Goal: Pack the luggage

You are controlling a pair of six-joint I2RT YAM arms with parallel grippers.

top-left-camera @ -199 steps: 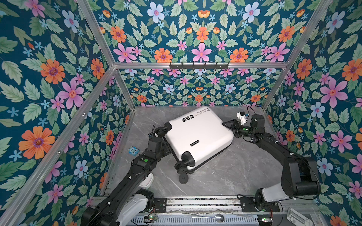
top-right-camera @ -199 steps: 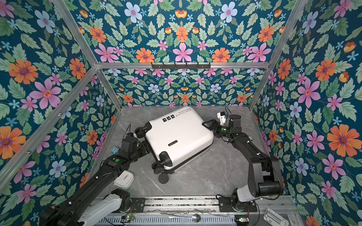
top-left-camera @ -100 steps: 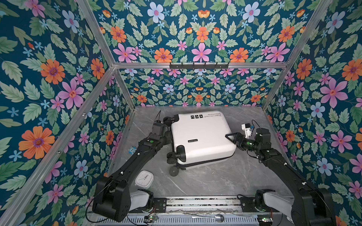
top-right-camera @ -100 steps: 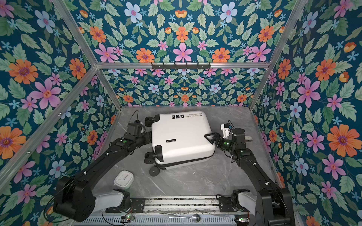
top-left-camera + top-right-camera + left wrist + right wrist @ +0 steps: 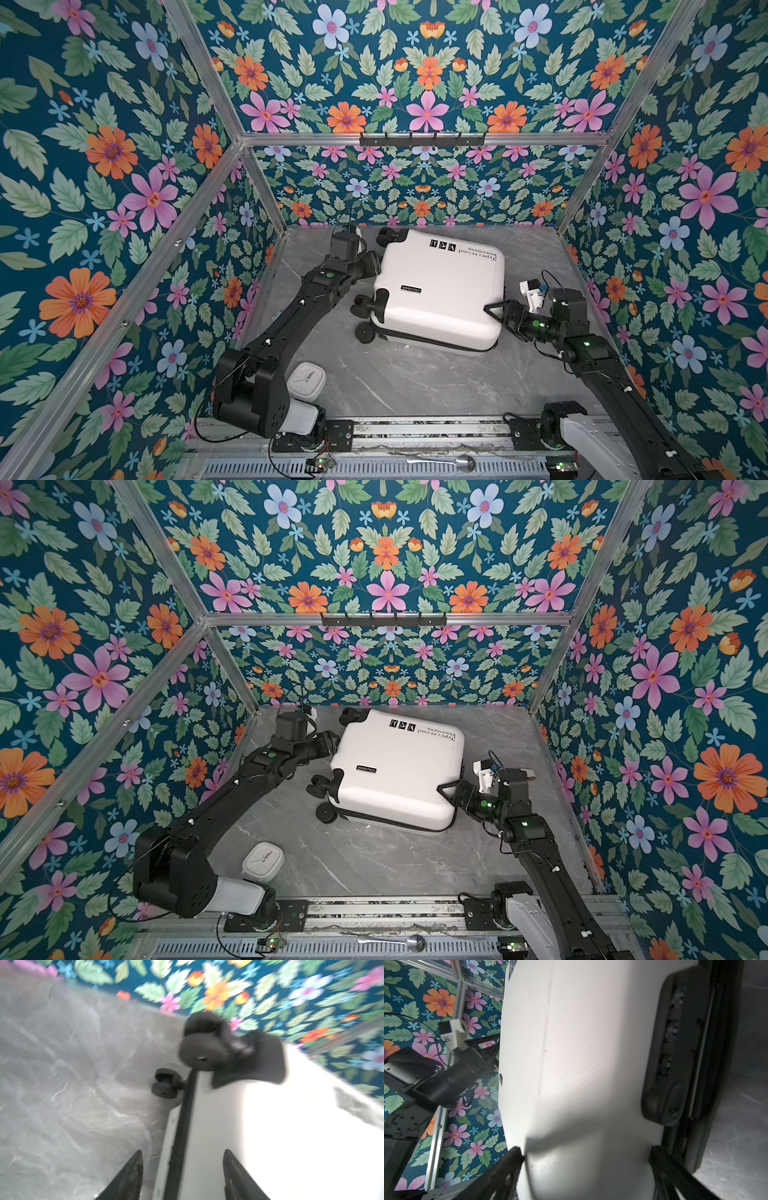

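Presently: clock (image 5: 306,380), loose by my left arm's base; left gripper (image 5: 376,266), jaws apart astride the luggage (image 5: 440,295) seam (view blurred); luggage itself shut, flat mid-table; right gripper (image 5: 496,311), spread wide at its handle end. Step, I judge: positioning. Next calls for unzipping.

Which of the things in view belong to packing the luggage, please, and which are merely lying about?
For the job:
- luggage, closed
- left claw and right claw, at its opposite ends

Lying about:
- white clock
- spoon
- hook rack
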